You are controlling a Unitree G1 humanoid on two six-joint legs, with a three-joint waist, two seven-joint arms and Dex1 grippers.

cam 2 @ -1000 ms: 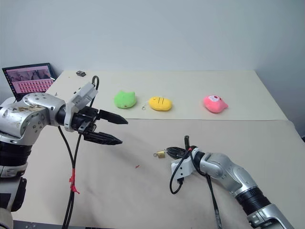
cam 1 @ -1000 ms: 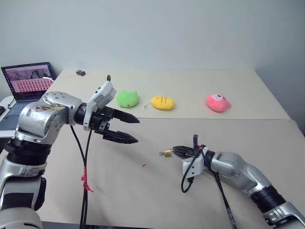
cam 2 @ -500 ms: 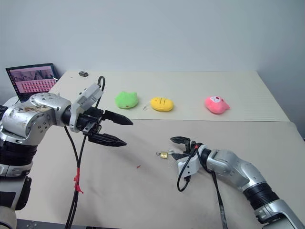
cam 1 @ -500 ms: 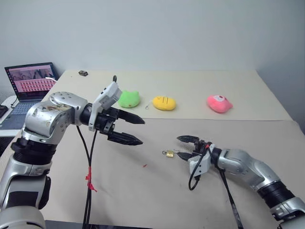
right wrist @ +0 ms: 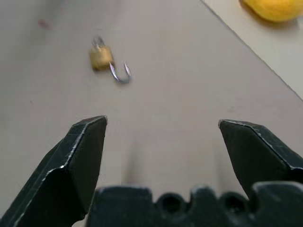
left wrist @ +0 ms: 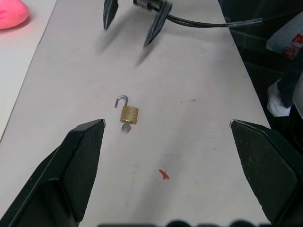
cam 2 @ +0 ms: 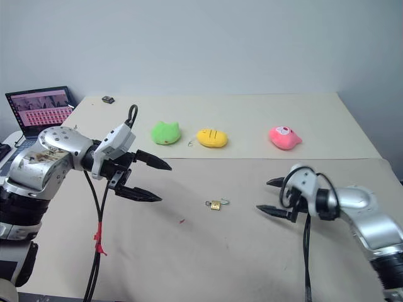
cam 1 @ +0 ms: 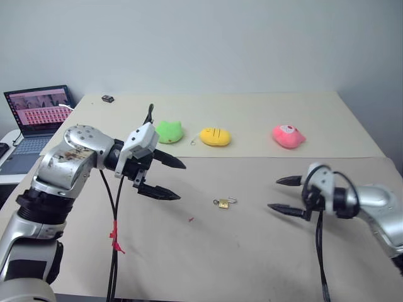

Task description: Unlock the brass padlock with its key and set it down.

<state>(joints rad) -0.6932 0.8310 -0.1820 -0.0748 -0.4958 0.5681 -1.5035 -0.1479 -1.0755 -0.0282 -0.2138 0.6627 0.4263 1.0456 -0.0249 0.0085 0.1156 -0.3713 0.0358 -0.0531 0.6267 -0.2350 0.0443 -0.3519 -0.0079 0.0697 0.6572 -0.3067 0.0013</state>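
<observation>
The padlock [cam 1: 222,203] is brass-yellow with a silver shackle. Beige desk [cam 1: 252,264]. Three plush toys: green [cam 1: 169,131], yellow with dark lines [cam 1: 215,135], pink [cam 1: 288,135]. Black fingers [cam 1: 165,192]; a red fleck [cam 1: 190,219] on the desk.

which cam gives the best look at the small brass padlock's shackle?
Left wrist view: the small brass padlock lies sharp on the beige table, its silver shackle swung open. Right wrist view shows it too, blurrier, shackle hooked out sideways. In both eye views it's a tiny gold speck between the two grippers, shackle barely readable.
</observation>
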